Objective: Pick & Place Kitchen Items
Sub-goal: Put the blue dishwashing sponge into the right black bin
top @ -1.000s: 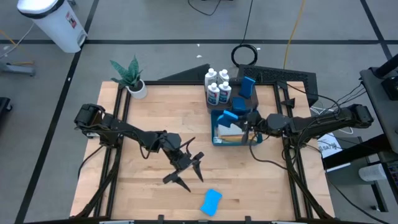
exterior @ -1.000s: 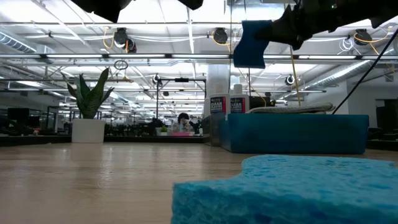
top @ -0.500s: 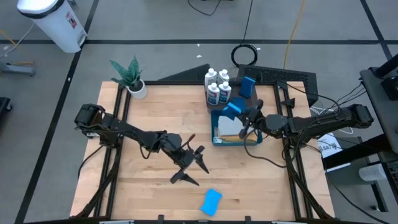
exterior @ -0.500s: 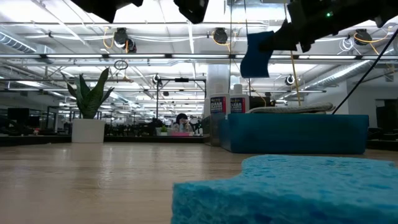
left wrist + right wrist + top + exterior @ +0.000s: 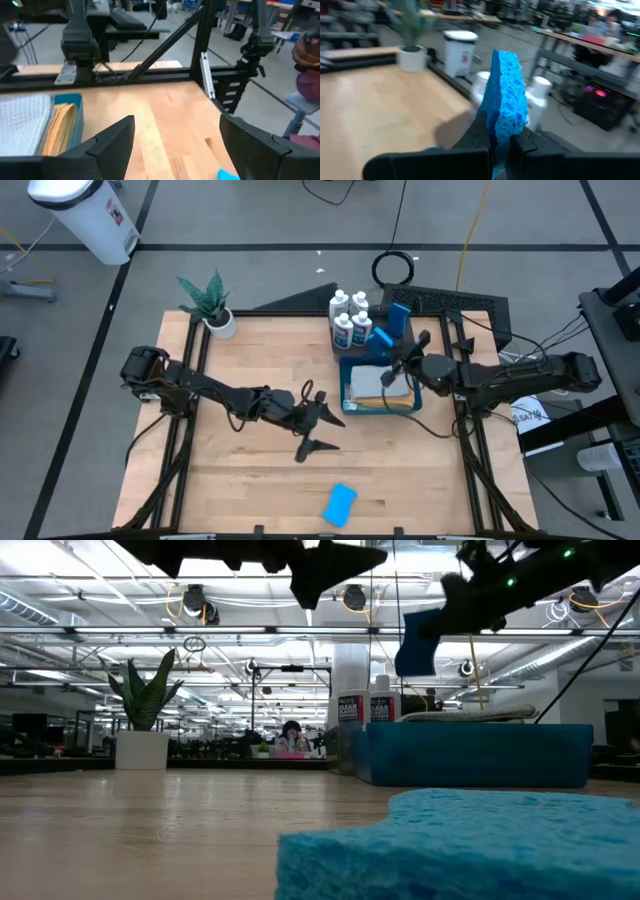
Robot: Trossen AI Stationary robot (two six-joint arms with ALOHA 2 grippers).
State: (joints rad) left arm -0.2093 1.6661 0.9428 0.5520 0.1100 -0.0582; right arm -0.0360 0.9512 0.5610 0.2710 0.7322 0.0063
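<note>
My right gripper [image 5: 390,348] is shut on a blue sponge [image 5: 380,337], held in the air over the far left corner of the blue bin [image 5: 346,398], next to the white bottles [image 5: 350,318]. In the low view this sponge [image 5: 418,640] hangs high above the bin [image 5: 480,755]. Folded cloths [image 5: 385,385], grey [image 5: 22,125] and orange [image 5: 62,125], lie in the bin. A second sponge [image 5: 340,503] lies flat near the table's near edge. My left gripper [image 5: 328,433] stands open above mid-table, holding nothing, its fingers pointing toward the table's right edge. My right gripper pinches the sponge between its two fingers by one narrow end [image 5: 499,131]. The fingers come in about level from the table's right side. The sponge stands on edge beyond the fingertips, its broad faces upright, lifted clear of bin and table.
A third sponge [image 5: 400,317] stands in the dark tray [image 5: 450,305] at the far right. A potted plant [image 5: 210,305] sits at the far left corner. Bare wood lies between my left gripper and the bin. A white waste bin [image 5: 85,215] stands on the floor beyond the table.
My right gripper has swung with the sponge from over the bin toward the table's far edge and the bottles, keeping it clear. My left gripper has turned its open fingers from the near side toward the table's right edge and shifted slightly that way.
</note>
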